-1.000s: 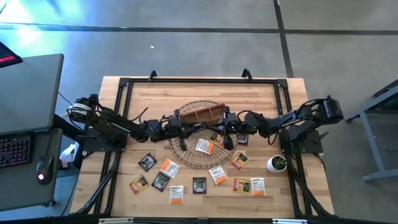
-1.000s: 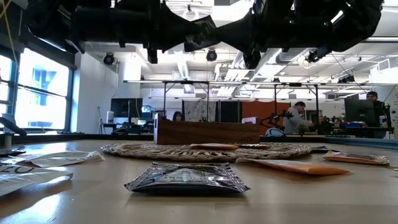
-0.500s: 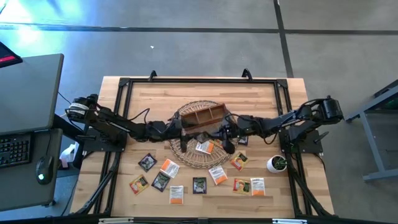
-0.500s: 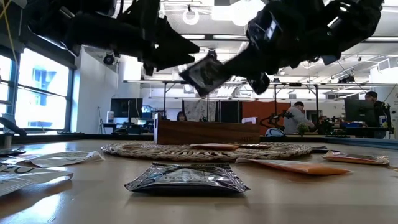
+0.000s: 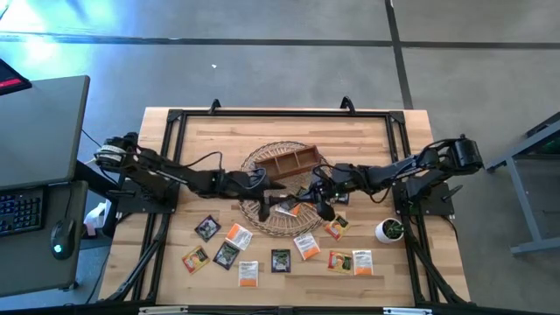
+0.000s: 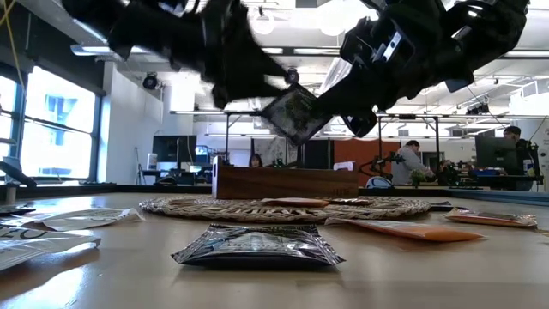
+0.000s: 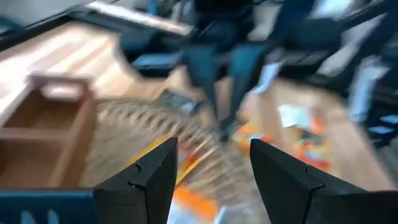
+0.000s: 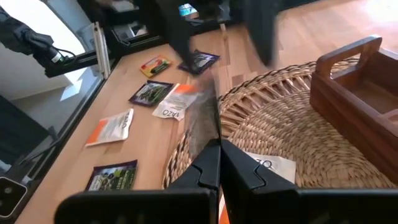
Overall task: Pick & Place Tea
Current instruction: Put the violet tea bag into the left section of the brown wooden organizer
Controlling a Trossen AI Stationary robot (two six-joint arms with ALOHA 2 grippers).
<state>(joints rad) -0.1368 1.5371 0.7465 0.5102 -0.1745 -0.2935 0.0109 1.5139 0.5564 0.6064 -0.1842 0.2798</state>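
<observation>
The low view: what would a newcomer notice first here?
A dark square tea sachet hangs in the air above the round wicker basket, pinched by the shut right gripper. The open left gripper is close beside it. The brown wooden compartment tray stands on the basket.

Over the round wicker basket [image 5: 278,210], the left hand [image 5: 273,185] has sprung open and drawn back from the small dark square tea sachet [image 6: 296,113]. The right hand [image 5: 308,198], fingers pinched together, has taken the sachet and now carries it alone.
</observation>
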